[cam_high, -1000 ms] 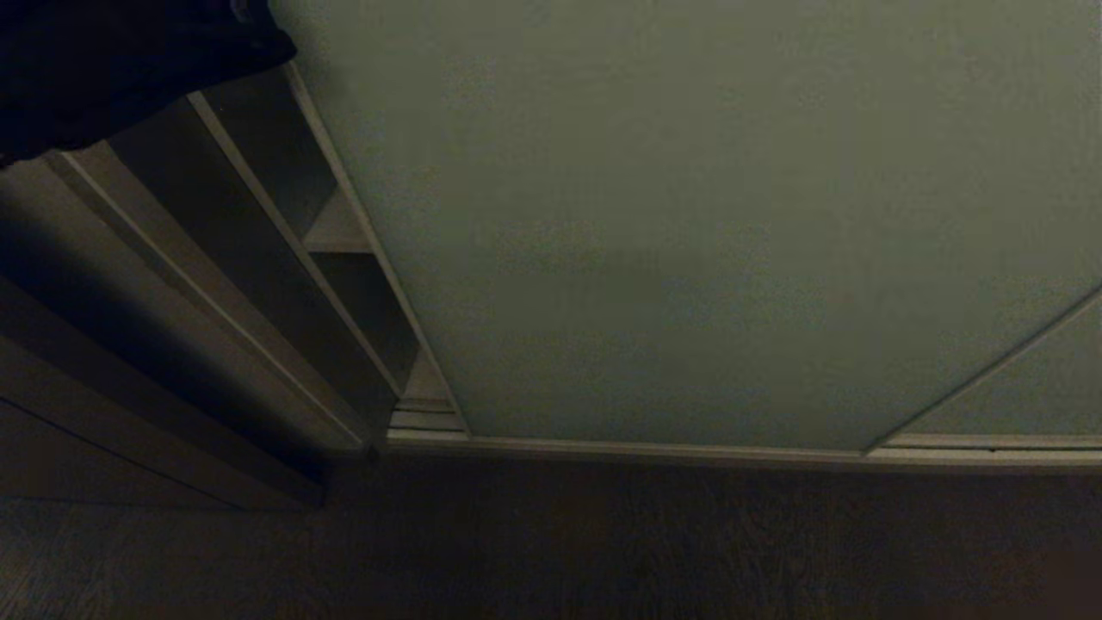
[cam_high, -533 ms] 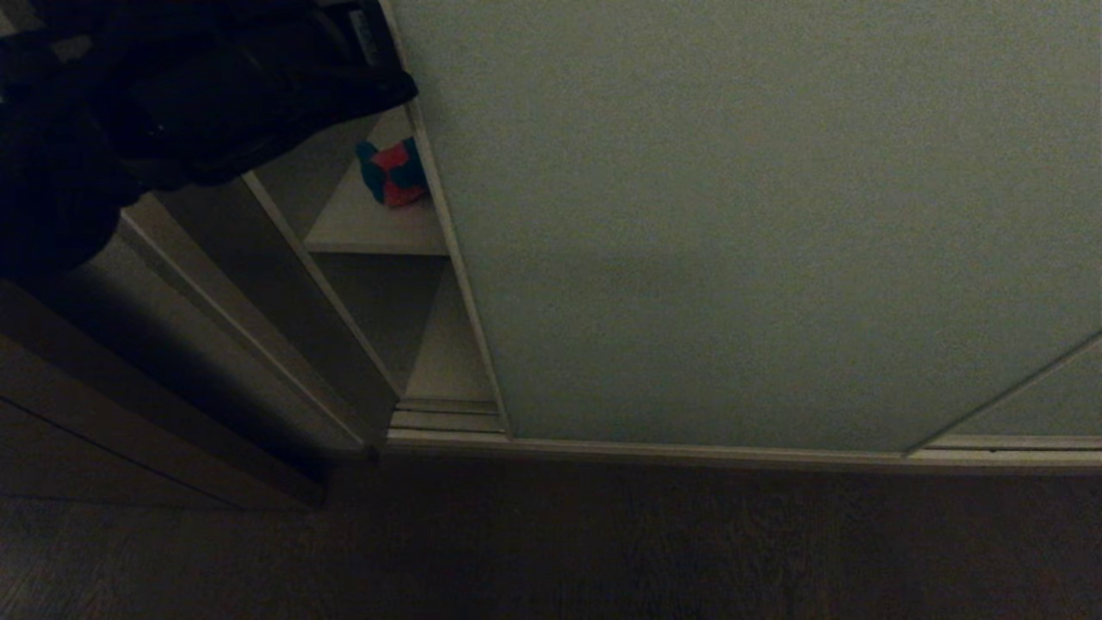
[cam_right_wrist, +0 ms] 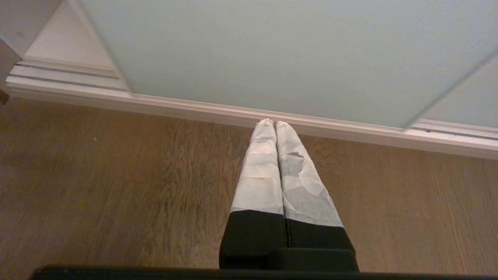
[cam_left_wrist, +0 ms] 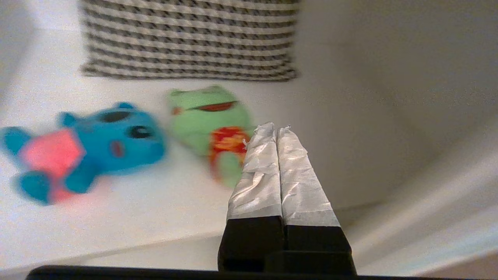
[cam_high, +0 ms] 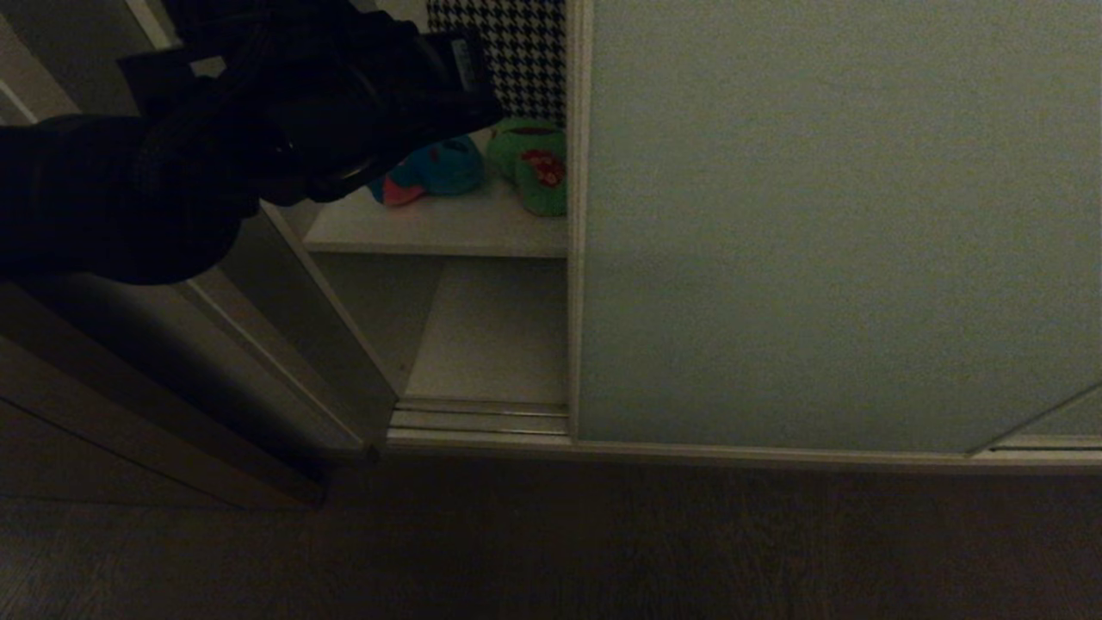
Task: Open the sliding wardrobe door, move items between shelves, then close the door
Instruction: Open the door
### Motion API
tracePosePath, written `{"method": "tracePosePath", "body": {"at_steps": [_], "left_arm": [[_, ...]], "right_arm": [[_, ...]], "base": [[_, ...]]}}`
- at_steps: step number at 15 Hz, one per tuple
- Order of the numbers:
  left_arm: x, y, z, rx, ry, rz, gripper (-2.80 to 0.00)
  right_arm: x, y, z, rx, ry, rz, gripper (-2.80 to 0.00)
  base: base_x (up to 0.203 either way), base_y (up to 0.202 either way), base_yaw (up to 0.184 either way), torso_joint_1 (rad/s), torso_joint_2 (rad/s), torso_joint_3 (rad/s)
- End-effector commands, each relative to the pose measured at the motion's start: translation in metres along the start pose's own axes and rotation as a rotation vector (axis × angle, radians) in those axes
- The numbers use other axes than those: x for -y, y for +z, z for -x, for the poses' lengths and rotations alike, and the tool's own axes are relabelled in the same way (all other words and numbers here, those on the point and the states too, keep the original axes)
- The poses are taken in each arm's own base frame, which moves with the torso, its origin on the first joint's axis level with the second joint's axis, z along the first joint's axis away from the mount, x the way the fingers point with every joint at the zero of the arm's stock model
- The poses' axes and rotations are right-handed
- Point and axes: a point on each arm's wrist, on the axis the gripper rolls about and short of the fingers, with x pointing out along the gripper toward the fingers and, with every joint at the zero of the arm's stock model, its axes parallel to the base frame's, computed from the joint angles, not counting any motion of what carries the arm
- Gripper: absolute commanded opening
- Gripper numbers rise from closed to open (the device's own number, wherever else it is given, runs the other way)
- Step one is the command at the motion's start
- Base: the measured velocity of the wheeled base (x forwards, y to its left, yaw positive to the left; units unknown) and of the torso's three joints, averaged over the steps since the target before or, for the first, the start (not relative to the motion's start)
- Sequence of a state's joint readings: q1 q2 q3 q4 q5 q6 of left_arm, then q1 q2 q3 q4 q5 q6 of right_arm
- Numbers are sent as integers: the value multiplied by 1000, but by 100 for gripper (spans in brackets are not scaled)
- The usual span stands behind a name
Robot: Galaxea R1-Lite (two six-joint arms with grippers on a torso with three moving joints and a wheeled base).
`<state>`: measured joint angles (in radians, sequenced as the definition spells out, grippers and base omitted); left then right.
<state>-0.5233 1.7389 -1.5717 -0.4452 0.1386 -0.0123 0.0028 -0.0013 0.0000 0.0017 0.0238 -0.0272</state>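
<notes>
The clenched left gripper (cam_left_wrist: 276, 130) is hovering before the green frog (cam_high: 529, 168) and blue plush (cam_high: 435, 170); the houndstooth cushion (cam_high: 508, 56) is standing behind them, the sliding door (cam_high: 826, 224) flanking.

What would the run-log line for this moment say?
door: partly open | blue toy, frog: upper shelf | left gripper: shut, empty

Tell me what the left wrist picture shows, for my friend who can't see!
The left tool, shut and empty, points at a white shelf holding a blue plush toy lying beside a green plush frog. A houndstooth cushion stands behind them.
</notes>
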Motion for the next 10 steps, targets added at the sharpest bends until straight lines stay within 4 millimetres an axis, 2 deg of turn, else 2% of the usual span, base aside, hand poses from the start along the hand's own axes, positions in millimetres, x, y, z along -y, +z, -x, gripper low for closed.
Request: {"method": "tracePosePath", "body": {"at_steps": [1,3,5,7,10], "left_arm": [[-21,7,7,-2,83,-22,-280],[-53,11,32,-99,193,-60,-280],[-69,12,72,-180,261,-79,-280],[-72,3,127,-249,294,-86,-280],[-67,-15,224,-293,310,-87,-280]], "right_arm": [[0,0,0,0,1,0,-280],[0,0,0,0,1,0,-280],[0,0,0,0,1,0,-280],[0,0,0,0,1,0,-280],[0,0,0,0,1,0,-280]], "base": [[0,0,0,0,0,0],[0,0,0,0,0,0],[0,0,0,0,0,0],[0,0,0,0,0,0],[0,0,0,0,0,0]]}}
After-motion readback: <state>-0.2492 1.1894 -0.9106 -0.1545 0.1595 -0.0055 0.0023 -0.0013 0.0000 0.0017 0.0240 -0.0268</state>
